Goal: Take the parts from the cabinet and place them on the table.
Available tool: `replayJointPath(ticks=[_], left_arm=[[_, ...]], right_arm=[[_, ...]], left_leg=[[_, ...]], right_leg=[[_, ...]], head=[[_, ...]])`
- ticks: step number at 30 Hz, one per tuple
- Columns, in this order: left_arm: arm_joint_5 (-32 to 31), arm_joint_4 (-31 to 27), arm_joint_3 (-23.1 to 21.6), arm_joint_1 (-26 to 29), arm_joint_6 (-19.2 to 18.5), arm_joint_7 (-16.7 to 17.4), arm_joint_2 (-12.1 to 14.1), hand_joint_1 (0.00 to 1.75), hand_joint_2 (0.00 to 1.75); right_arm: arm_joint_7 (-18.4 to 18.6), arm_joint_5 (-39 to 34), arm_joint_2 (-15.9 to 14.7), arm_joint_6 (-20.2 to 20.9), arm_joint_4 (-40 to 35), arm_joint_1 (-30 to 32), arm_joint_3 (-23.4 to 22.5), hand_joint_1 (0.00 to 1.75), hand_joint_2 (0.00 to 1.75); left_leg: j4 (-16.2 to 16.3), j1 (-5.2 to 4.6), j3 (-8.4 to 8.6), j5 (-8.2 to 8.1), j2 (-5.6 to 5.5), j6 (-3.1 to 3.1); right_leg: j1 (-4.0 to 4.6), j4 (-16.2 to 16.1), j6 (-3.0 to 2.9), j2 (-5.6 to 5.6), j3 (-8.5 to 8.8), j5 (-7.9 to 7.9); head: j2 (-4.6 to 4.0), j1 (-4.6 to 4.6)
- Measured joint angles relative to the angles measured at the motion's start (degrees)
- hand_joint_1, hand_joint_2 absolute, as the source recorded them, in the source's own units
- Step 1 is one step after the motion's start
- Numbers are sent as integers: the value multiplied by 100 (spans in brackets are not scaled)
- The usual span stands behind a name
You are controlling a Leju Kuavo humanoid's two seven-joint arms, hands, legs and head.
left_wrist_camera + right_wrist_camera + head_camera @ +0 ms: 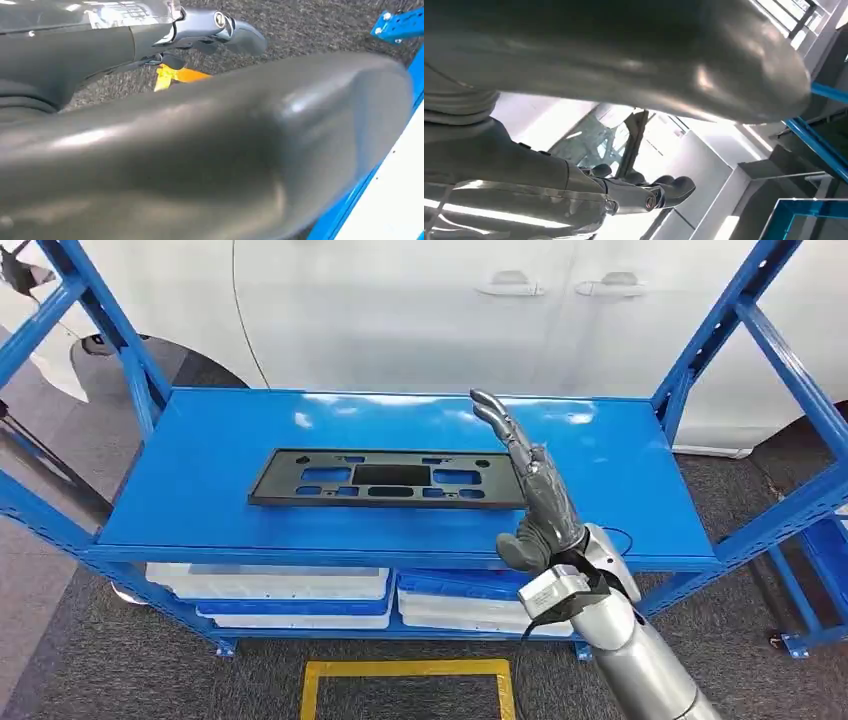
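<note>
A flat black plate frame (385, 478) with several cut-outs lies on the blue shelf (220, 430) of the rack, about in its middle. My right hand (530, 485) is raised over the shelf's front right, fingers stretched out and close together, holding nothing, its fingertips above the frame's right end. In the right wrist view the thick grey thumb (624, 55) crosses close to the lens and the dark fingers (659, 192) are extended. My left hand (200, 150) hangs low over the carpet, its thumb large in its wrist view, fingers (225, 30) empty.
Blue rack uprights (105, 325) stand at both sides of the shelf. White and blue trays (290, 590) sit on the lower level. A white car (450, 310) stands right behind the rack. A yellow floor marking (405, 670) lies on the grey carpet in front.
</note>
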Motion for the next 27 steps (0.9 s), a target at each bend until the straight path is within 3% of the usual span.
replayJointPath(ticks=[2,3,4,5,7,8,9,10,12,13,20,21,22,23,24,25,27], left_arm=[[-2,0,0,-5,0,0,0,0,0],[-15,0,0,0,-2,0,-15,0,0],[-20,7,0,-22,-4,2,-24,0,0],[-22,7,0,-28,-7,4,-15,0,0],[-35,7,0,-25,-22,7,-15,0,0],[-39,7,0,-33,-28,4,4,0,0],[-46,7,-2,-27,-39,4,-4,0,0],[-52,7,-2,-33,-53,2,-4,0,0],[-61,7,-2,-36,-52,4,7,0,0],[-61,7,-2,-25,-52,7,11,0,0],[-61,7,-2,-13,-52,7,11,0,0],[-61,7,-2,1,-52,7,11,0,0],[-63,7,-2,2,-52,7,11,0,0],[-63,7,-2,-10,-48,7,20,0,0],[-72,9,-2,-30,-20,15,24,0,0],[-98,9,-2,-13,0,31,24,0,0],[-98,9,0,-15,17,54,24,0,0]], right_arm=[[-2,0,-15,-9,-2,3,0,0,0],[-2,0,-17,-11,-2,4,0,0,0],[0,2,-17,-13,-7,10,0,0,0],[0,2,-17,-13,-7,16,0,0,0],[-2,2,-28,-20,-11,30,-2,0,0],[0,2,-44,-22,-22,37,-7,0,0],[-7,2,-46,-24,-35,49,-7,0,0],[-11,2,-46,-26,-35,46,-7,0,0],[-4,2,-50,-24,-33,100,-4,0,0],[-4,4,-50,-26,-33,128,-4,0,0],[-4,4,-52,-24,-33,142,-2,0,0],[-4,4,-52,-24,-33,156,-2,0,175],[-4,4,-52,-24,-33,164,-2,0,175],[-4,7,-52,-17,-33,172,-2,0,175],[7,31,-55,2,-13,205,7,0,175],[55,31,-55,61,-9,214,18,0,175],[83,35,-66,122,-7,230,28,0,175]], left_leg=[[-7,-31,147,-87,-6,-10],[-20,-25,152,-121,-5,-18],[6,-62,165,-156,-11,-68],[-11,-31,153,-158,-11,-95],[-66,-21,194,-172,3,-151],[-93,-73,253,-201,9,-198],[0,-43,246,-250,12,-216],[287,-34,112,-397,11,-230],[1248,-2,-431,-764,13,-290],[1586,9,-654,-825,13,-315],[1683,13,-743,-800,13,-325],[1626,21,-773,-660,13,-337],[1444,27,-726,-497,14,-342],[506,52,-349,102,17,-340],[-30,18,-98,130,8,-205],[-59,16,-68,108,5,-120],[-96,38,-15,93,9,-65]], right_leg=[[42,-1055,-110,0,364,718],[74,-1450,-185,-5,477,866],[102,-1552,-221,-18,541,797],[114,-1547,-201,-21,531,784],[126,-1584,-230,7,543,767],[53,-1691,-240,17,639,783],[41,-1765,-245,6,731,790],[32,-1787,-279,-10,787,771],[39,-1787,-303,-21,844,712],[40,-1783,-306,-22,864,684],[39,-1778,-306,-20,879,665],[37,-1773,-302,-11,907,637],[35,-1770,-293,-4,935,612],[29,-1740,-261,5,1033,523],[60,-1692,-146,12,1055,410],[51,-1710,-75,13,1083,368],[34,-1413,-24,-1,965,208]], head=[[0,4],[0,9],[0,-25],[0,-11],[-2,-11],[0,-20],[0,-11],[0,-55],[0,-48],[-2,-39],[0,-50],[0,-46],[0,-48],[0,-48],[-2,-15],[0,-20],[0,20]])
